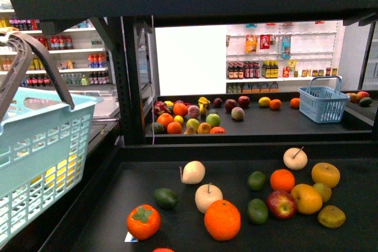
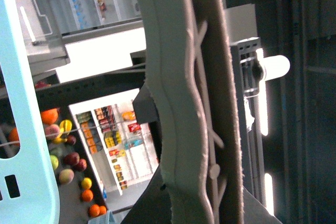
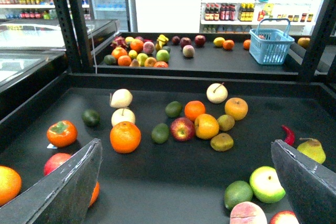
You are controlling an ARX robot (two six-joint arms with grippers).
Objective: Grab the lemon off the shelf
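Writing on bottles (image 1: 251,70) behind shelf (image 1: 177,190) is too small to read.

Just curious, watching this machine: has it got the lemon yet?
Nothing is done yet. The right jaws stand wide open and empty above the matte black shelf tray. A pale blue plastic basket hangs at the left. Finding, grasping and lifting a lemon all remain.

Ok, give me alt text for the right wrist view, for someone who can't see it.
The open right claw hovers over a black shelf tray scattered with fruit: oranges, apples, pale pears, green limes and a persimmon. No claw finger touches any fruit. Behind, a second tray holds more fruit and a blue basket.
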